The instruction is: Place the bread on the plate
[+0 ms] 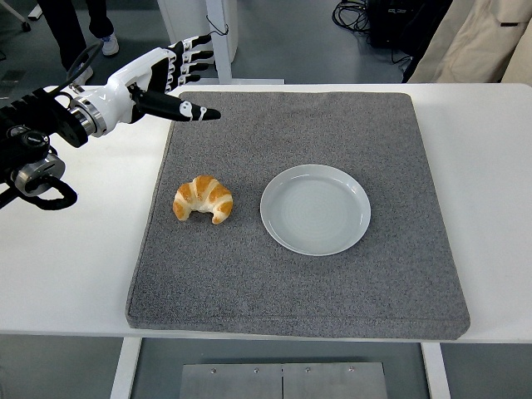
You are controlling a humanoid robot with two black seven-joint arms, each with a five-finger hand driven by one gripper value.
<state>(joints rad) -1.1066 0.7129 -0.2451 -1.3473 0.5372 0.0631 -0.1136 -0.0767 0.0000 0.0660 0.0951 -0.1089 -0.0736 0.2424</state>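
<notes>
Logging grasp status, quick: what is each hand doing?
Left hand: open, holding nothing, away from the croissant.
Right hand: not in view.

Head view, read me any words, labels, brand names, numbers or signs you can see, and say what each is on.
None can be read. The croissant, the plate, the grey mat and the white table carry no print. The left hand, open above the mat's far left corner, shows only black and white patches, no legible lettering.

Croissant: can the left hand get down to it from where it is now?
Probably yes. The left hand is open above the mat's far-left corner, and nothing stands between it and the croissant.
</notes>
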